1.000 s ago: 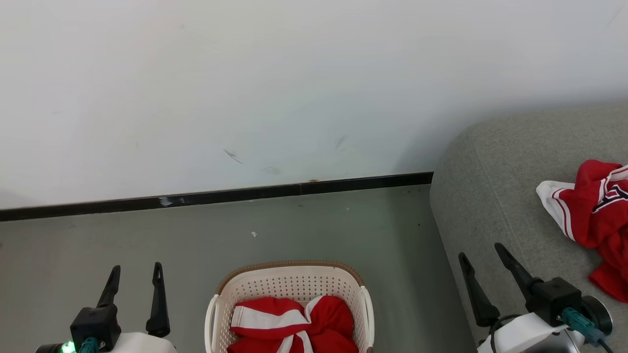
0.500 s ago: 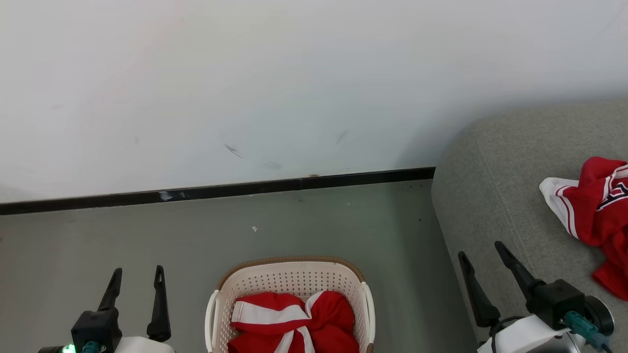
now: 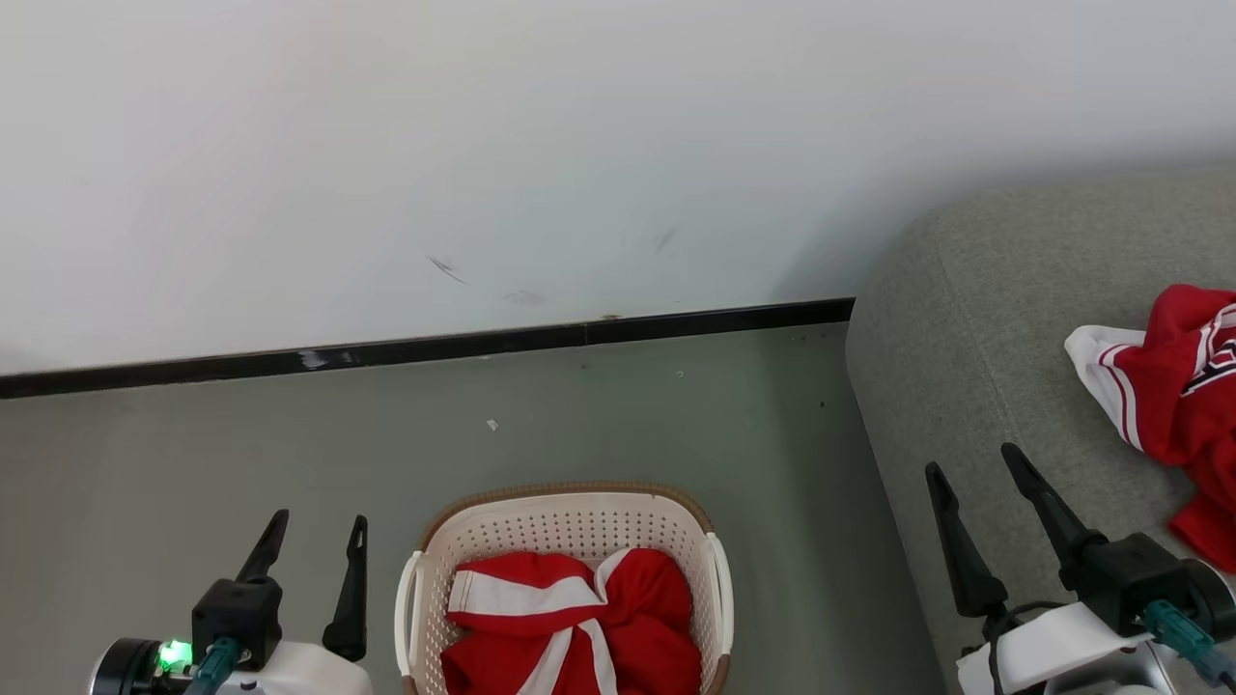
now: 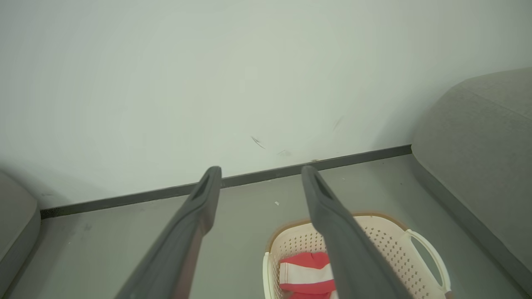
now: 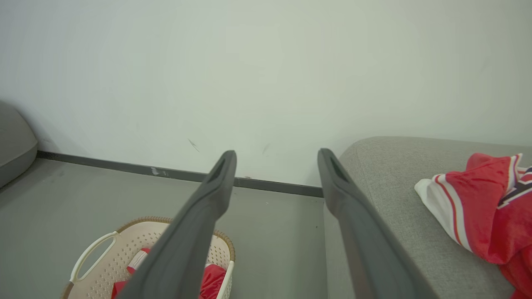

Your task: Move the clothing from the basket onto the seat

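Handling the red-and-white jersey fabric (image 3: pixel 579 618) calls for a pinch on a raised fold. The material looks light, soft and limp, and probably slick, so it will likely drape and trail when lifted. The best hold appears to be the crumpled ridge near the middle of the bundle, where the white stripes meet, clear of the perforated wall.

The bundle lies inside the cream laundry basket (image 3: pixel 570 526), which stands on the floor (image 3: pixel 676 415) between the two claws. The left claw (image 3: pixel 320 521) hovers just beside the basket, jaws fully spread, holding nothing. The right claw (image 3: pixel 970 461) hangs by the near end of the right-hand grey sofa (image 3: pixel 966 338), jaws likewise wide apart and empty.

Count:
- one basket
- two sofas
- two claws
- one red bundle in the basket
- one red heap (image 3: pixel 1173 405) already on the right-hand sofa cushion

How many separate garments each pile contains cannot be told.
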### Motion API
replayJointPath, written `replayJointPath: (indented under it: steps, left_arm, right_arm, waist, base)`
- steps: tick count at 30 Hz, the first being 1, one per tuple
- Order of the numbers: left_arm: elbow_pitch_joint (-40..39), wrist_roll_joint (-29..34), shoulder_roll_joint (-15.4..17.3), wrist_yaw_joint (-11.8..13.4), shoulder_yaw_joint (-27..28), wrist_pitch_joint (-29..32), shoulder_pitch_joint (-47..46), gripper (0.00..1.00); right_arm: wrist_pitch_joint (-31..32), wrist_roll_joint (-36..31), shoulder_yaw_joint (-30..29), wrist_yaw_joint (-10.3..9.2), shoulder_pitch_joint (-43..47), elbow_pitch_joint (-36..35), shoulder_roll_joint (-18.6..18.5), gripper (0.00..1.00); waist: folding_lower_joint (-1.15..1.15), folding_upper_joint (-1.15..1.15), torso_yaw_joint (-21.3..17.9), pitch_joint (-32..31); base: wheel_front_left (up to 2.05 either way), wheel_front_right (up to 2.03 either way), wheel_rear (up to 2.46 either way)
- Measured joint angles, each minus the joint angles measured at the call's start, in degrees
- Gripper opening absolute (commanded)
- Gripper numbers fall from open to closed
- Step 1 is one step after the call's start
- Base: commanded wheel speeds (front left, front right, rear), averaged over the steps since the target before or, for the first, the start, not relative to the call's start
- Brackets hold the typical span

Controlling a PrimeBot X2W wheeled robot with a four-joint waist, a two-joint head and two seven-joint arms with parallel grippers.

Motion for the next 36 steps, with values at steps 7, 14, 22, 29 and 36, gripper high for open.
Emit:
replayJointPath:
  steps: [7,14,22,29,36]
  left_arm:
    - [0.96,1.3,-0.02,-1.85,-2.44,2.2,-4.12,1.0]
    - [4.01,2.74,-0.32,-3.44,-5.42,5.08,-7.51,1.0]
    - [8.36,3.92,-2.29,-5.44,-8.36,7.06,-12.46,1.0]
    - [13.81,5.57,-3.85,-6.45,-10.76,8.27,-15.52,1.0]
    - [17.97,7.57,-4.15,-7.93,-12.62,8.68,-19.15,1.0]
  right_arm:
    - [0.0,-0.13,-0.05,0.0,-0.37,-2.14,0.01,1.0]
    - [0.0,-0.13,-1.25,0.0,-1.12,-4.75,0.03,1.0]
    - [0.0,-0.34,-3.34,0.0,-2.8,-8.08,0.04,1.0]
    - [0.0,-0.31,-3.87,0.0,-5.8,-11.18,0.04,1.0]
    - [0.0,-0.11,-4.94,0.0,-8.92,-14.01,0.03,1.0]
  waist:
    - [0.0,0.0,-0.4,2.12]
    - [0.0,0.0,-0.98,4.88]
    - [0.0,0.0,-2.03,8.78]
    - [0.0,0.0,-3.23,12.83]
    - [0.0,0.0,-4.66,17.47]
  base:
    - [0.0,0.0,0.0]
    - [0.0,0.0,0.0]
    - [0.0,0.0,0.0]
    - [0.0,0.0,0.0]
    - [0.0,0.0,0.0]
